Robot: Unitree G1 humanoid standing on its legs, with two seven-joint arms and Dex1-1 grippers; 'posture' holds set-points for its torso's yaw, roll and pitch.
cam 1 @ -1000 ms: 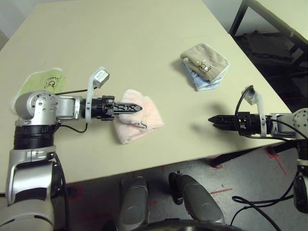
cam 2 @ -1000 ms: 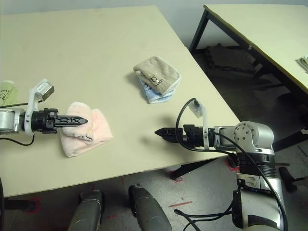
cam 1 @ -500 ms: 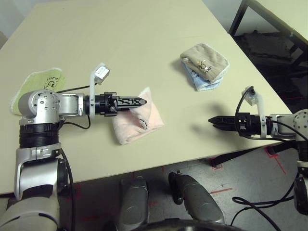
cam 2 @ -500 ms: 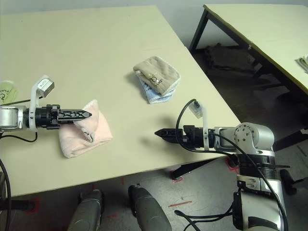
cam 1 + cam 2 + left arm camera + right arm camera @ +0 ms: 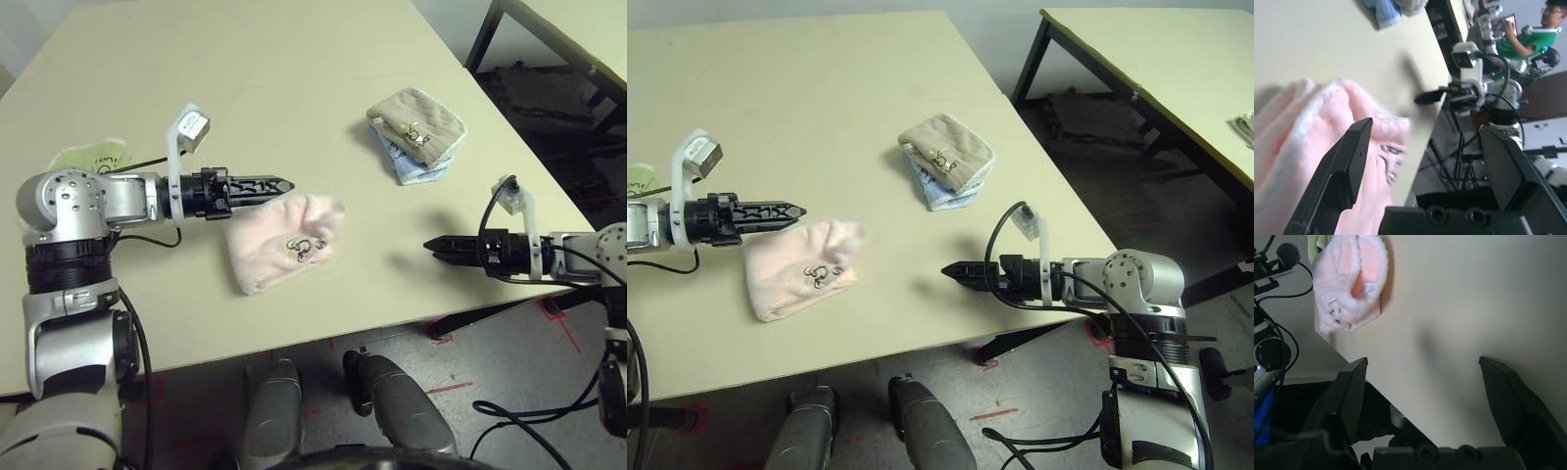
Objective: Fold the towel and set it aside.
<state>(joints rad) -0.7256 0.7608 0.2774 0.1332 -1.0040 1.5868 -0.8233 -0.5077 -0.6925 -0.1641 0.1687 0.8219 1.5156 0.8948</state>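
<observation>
The pale pink towel [image 5: 282, 242] lies folded in a loose bundle near the table's front edge, dark script logo facing up. My left gripper [image 5: 280, 184] hovers just past the towel's far edge, pointing right. In the left wrist view its fingers [image 5: 1347, 166] stand wide apart over the towel [image 5: 1308, 147], open and gripping nothing. My right gripper [image 5: 432, 244] hangs low to the right of the towel, a good gap away, pointing left at it. It is open with nothing between the fingers [image 5: 1352, 391], and the towel [image 5: 1349, 281] lies well ahead of them.
Folded tan and blue towels [image 5: 416, 129] are stacked at the back right. A small light-green towel [image 5: 90, 160] lies behind my left arm. The table's right edge [image 5: 529, 166] drops to the floor, with a black-framed table [image 5: 1136, 59] beyond. A seated person [image 5: 1542, 29] is in the background.
My left gripper has opened, let go of the towel and risen a little. The towel has flopped into a loose bundle, logo up. The right arm has not moved.
</observation>
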